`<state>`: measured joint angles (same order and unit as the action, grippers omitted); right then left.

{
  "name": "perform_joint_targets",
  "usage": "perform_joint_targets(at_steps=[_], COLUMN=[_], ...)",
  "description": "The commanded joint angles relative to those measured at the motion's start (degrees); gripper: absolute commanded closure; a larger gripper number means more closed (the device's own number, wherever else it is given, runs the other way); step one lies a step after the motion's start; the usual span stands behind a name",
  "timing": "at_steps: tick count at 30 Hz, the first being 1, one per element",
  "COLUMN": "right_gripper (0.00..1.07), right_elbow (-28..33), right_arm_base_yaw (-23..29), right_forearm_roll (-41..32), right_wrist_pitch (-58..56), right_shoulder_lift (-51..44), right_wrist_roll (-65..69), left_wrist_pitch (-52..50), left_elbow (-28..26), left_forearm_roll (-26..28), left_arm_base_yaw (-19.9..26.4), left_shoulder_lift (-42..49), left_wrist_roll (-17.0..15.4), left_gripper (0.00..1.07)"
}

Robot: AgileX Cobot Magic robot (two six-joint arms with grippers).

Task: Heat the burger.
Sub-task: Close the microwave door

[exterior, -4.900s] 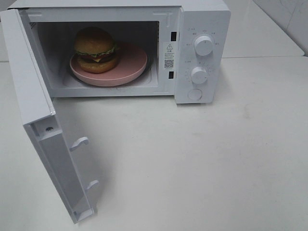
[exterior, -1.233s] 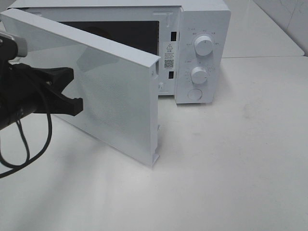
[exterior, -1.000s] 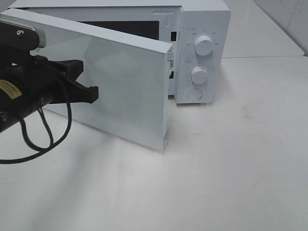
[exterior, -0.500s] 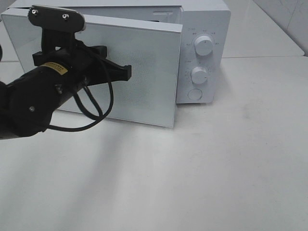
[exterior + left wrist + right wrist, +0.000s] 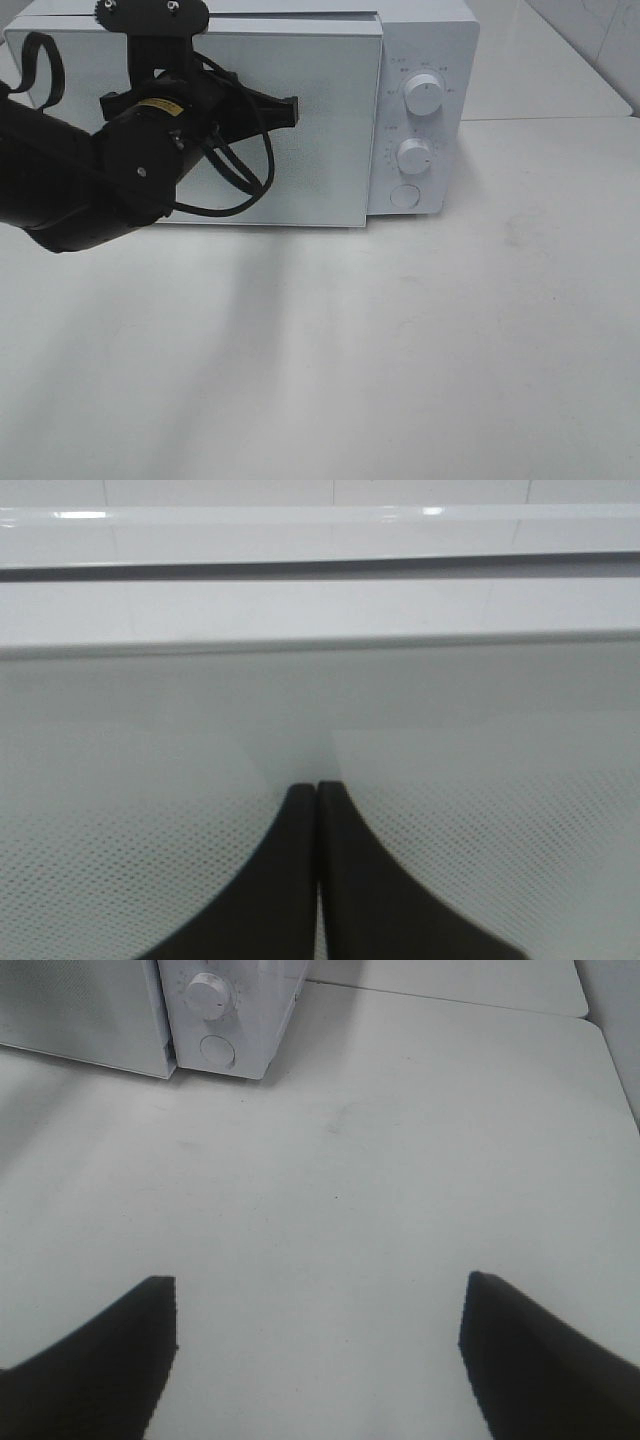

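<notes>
Left end effector (image 5: pixel 291 108) is squeezed shut with nothing in it. Its two fingers (image 5: pixel 290 880) are pressed together like one flat stick, and the tip touches the front of the door (image 5: pixel 330 170). I think that is the right way to hold it. Shut fingers make a good pusher, and a door needs a push, not a pinch. The tip sits near the middle of the door, where a push goes straight in.

The door looks nearly shut but still slightly ajar, standing a little out from the part that has the knobs. The latch has not clicked yet.

I cannot see the burger in any view. The door is white and dotted and hides what is behind it. My guess is that the burger is inside, because shutting the door only makes sense with the food in there.

Right end effector (image 5: pixel 318 1285) is wide open and holds nothing. It hangs over the table (image 5: pixel 420 350), well apart from the microwave, so it is out of the left arm's way. It is on the same side as the top knob (image 5: pixel 423 94) and the bottom knob (image 5: pixel 413 156). I judge it is the one that should turn a knob next, and open fingers are ready to pinch one. The heating looks not yet begun.
</notes>
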<state>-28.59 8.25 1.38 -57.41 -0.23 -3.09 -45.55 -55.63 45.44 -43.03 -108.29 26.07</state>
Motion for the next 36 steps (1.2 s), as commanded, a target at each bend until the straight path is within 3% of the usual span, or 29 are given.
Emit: perform_joint_targets(at_steps=[1,12,13,20,24,31,36], right_gripper=[0.32,0.32,0.32,0.32,0.32,0.32,0.32], right_elbow=[0.1,0.1,0.1,0.1,0.1,0.1,0.1], right_arm_base_yaw=[-0.2,-0.2,-0.2,-0.2,-0.2,-0.2,-0.2], right_forearm_roll=[0.0,0.0,0.0,0.0,0.0,0.0,0.0], right_wrist_pitch=[0.4,0.4,0.4,0.4,0.4,0.4,0.4], right_shoulder_lift=[-1.5,-1.5,-1.5,-1.5,-1.5,-1.5,-1.5], right_wrist_roll=[-0.1,-0.1,-0.1,-0.1,-0.1,-0.1,-0.1], left_wrist_pitch=[-0.2,0.2,1.3,2.7,5.2,6.8,15.1], left_elbow=[-2.0,-8.8,-10.1,-11.6,-9.5,-4.8,-1.5], left_forearm_roll=[1.5,4.9,4.9,4.9,5.1,6.8,6.8], left_arm_base_yaw=[0.0,0.2,0.5,1.1,-0.9,-3.0,-3.3], left_shoulder_lift=[-0.7,-5.1,-5.7,-6.2,-4.4,-0.7,3.2], left_wrist_roll=[0.3,1.9,3.1,4.9,7.6,7.7,8.0], left_gripper=[1.07,1.07,1.07,1.07,1.07,1.07,1.07])
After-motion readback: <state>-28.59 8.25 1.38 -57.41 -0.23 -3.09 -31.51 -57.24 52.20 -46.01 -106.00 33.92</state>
